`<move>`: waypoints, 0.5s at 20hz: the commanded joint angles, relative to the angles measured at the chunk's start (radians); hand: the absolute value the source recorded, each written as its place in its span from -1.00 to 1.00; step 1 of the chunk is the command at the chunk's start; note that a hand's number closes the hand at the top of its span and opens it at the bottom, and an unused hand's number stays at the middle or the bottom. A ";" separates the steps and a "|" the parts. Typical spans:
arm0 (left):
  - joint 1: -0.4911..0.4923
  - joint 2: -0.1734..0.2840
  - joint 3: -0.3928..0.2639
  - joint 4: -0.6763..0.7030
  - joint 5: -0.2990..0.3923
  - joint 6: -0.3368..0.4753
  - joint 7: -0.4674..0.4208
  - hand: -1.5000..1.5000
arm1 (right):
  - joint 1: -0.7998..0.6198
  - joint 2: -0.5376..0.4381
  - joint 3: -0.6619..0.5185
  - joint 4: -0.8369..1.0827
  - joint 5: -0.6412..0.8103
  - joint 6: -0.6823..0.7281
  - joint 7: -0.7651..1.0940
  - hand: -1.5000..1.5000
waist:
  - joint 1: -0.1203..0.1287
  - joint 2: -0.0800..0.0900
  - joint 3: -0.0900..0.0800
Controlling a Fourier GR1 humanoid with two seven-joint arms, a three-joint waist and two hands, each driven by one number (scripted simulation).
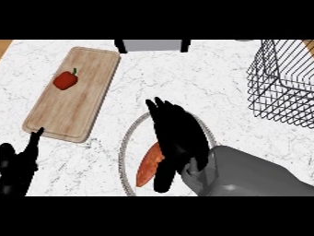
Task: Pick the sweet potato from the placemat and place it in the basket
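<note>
Early in the task, pick not finished. Sweet potato down on the round white placemat at lower centre of frame, not lifted, nowhere near the basket at upper right. Right hand laid over the placemat from lower right, fingers stretched out long and close together toward the top of frame, thumb hanging down beside the sweet potato's right edge. Hand touching or just over it, hard to say which; no fingers curled round it yet. Left to do, by the look of it: close on it, lift, carry up and right, drop in basket.

Sweet potato: orange-red, long and tapered, lying tilted with its lower tip toward bottom of frame, right side hidden under the hand.

Left hand at lower left edge, fingers up and relaxed, resting, holding nothing.

Elsewhere: wooden cutting board upper left with a red pepper on it, well apart from the action.
</note>
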 commanded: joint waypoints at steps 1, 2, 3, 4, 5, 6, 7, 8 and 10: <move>0.037 -0.078 -0.072 0.007 0.009 -0.009 0.038 0.00 | 0.049 0.051 0.041 0.001 0.075 -0.048 0.182 -1.00 | 0.003 0.007 -0.019; 0.011 -0.057 -0.049 0.038 0.019 -0.034 0.039 0.00 | 0.063 0.056 0.058 -0.035 0.101 -0.052 0.206 -1.00 | -0.008 0.006 -0.020; 0.030 -0.075 -0.068 0.017 0.006 -0.030 0.021 0.00 | 0.039 0.064 0.022 0.009 0.083 -0.022 0.183 -1.00 | 0.006 0.009 -0.020; 0.007 -0.073 -0.061 0.030 0.017 -0.034 0.052 0.00 | 0.062 0.057 0.045 0.007 0.110 -0.028 0.174 -1.00 | -0.002 0.009 -0.020; 0.025 -0.066 -0.047 0.022 0.028 -0.047 0.036 0.00 | 0.080 0.067 0.054 0.005 0.120 -0.030 0.188 -1.00 | 0.001 0.008 -0.020; 0.000 -0.066 -0.038 0.043 0.020 -0.043 0.031 0.00 | 0.075 0.084 0.038 0.010 0.134 -0.037 0.186 -1.00 | 0.001 0.009 -0.020; 0.010 -0.071 -0.038 0.077 0.014 -0.052 0.006 0.00 | 0.093 0.086 0.031 0.029 0.138 -0.045 0.163 -1.00 | 0.000 0.011 -0.020; 0.016 -0.074 -0.049 0.050 0.011 -0.047 0.031 0.00 | 0.097 0.098 0.038 0.019 0.156 -0.044 0.173 -1.00 | 0.001 0.010 -0.020; -0.014 -0.073 -0.052 0.058 0.001 -0.060 0.026 0.00 | 0.106 0.119 0.026 0.079 0.185 -0.055 0.117 -1.00 | 0.006 0.013 -0.020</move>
